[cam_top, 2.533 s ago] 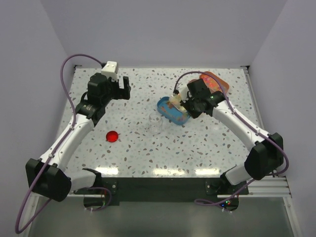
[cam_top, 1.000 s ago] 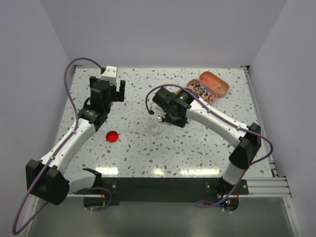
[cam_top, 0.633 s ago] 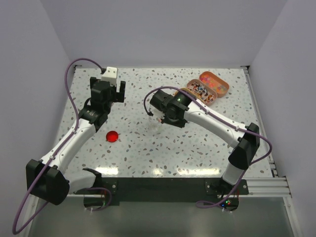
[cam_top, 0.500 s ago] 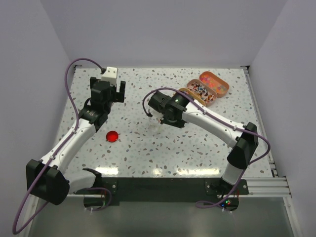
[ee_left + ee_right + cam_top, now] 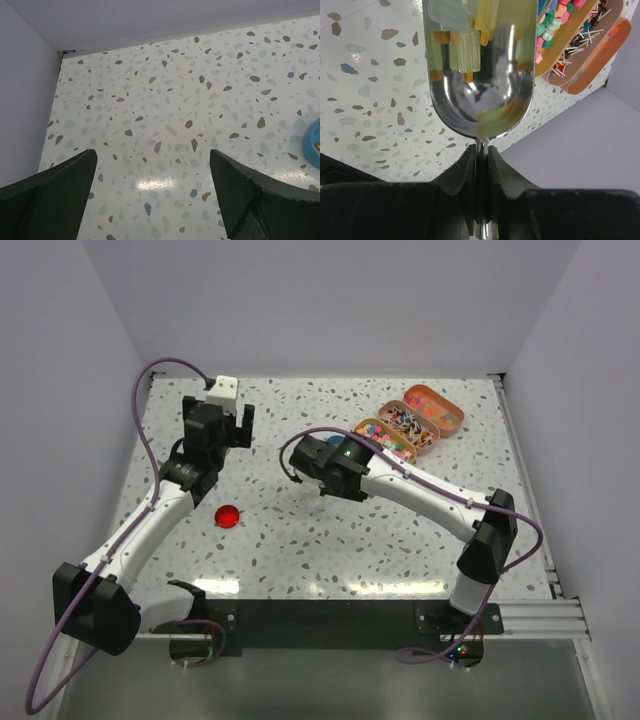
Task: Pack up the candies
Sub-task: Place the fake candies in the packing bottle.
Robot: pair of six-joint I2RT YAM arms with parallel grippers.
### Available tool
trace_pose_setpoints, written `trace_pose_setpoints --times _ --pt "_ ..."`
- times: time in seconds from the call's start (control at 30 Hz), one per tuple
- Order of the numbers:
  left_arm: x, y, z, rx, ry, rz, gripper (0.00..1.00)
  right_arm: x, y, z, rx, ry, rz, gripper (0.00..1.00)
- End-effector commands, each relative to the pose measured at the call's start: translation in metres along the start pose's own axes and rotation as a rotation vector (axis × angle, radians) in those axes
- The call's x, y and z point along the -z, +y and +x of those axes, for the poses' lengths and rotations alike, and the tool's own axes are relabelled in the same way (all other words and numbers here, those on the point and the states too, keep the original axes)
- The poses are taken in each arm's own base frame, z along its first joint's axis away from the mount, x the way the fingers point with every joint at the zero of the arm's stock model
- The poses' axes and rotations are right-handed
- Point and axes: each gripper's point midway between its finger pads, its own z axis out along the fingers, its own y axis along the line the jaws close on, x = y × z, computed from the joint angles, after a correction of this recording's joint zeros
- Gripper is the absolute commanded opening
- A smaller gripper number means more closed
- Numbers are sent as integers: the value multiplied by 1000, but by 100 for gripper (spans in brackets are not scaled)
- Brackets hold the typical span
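Observation:
My right gripper (image 5: 481,150) is shut on the handle of a silver scoop (image 5: 480,95). The scoop holds pale yellow and green candies (image 5: 462,30) at its far end. In the top view the right gripper (image 5: 313,470) hangs just above a small clear jar (image 5: 314,496), which is barely visible. Three oval orange tins sit at the back right; the nearest (image 5: 386,440) holds mixed-colour bead candies (image 5: 555,17). A blue tin (image 5: 333,443) is mostly hidden behind the right wrist. My left gripper (image 5: 228,425) is open and empty over bare table at the back left.
A red round lid (image 5: 228,517) lies on the table at the left, near the left forearm. The other two orange tins (image 5: 413,426) (image 5: 436,407) stand near the back right wall. The blue tin's edge shows in the left wrist view (image 5: 312,145).
My right arm has swung left with the scoop, from the blue tin by the orange tins to above the clear jar. The left arm shifted slightly, then stayed still.

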Motion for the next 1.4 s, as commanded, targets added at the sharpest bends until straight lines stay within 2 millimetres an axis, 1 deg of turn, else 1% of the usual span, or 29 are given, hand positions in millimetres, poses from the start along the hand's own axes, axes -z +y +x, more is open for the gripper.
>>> trace_pose_setpoints --times 0.0,0.13,0.33,0.6,0.87,1.07,1.17,1.23,1.27,1.3,1.33,1.37 --pt "1 2 -17 12 -62 -11 100 9 -11 10 34 54 62 0" --pt "1 2 -16 10 -61 -10 100 7 -11 11 53 72 78 0" --pt "1 1 -17 10 -63 -7 100 10 -15 12 74 83 123 0" --pt "1 1 -17 10 -63 -4 100 10 -14 14 130 112 168 0" --pt "0 0 -15 9 -59 -2 100 17 -20 12 166 113 240 0" --pt "0 0 -16 10 -62 0 100 18 -19 13 195 120 255 0" --pt "1 0 -15 9 -61 1 100 20 -16 13 168 97 237 0" --pt "0 -1 -16 10 -64 6 100 27 -17 10 122 50 210 0" --pt "0 -2 -16 10 -64 10 100 27 -19 9 87 34 198 0" --pt "0 -4 -16 10 -66 21 100 32 -25 8 46 4 188 0" --pt "0 -5 -16 9 -66 27 100 32 -24 7 18 -17 155 0" --pt "-1 -7 -15 9 -66 35 100 28 -33 13 -18 -9 153 0"
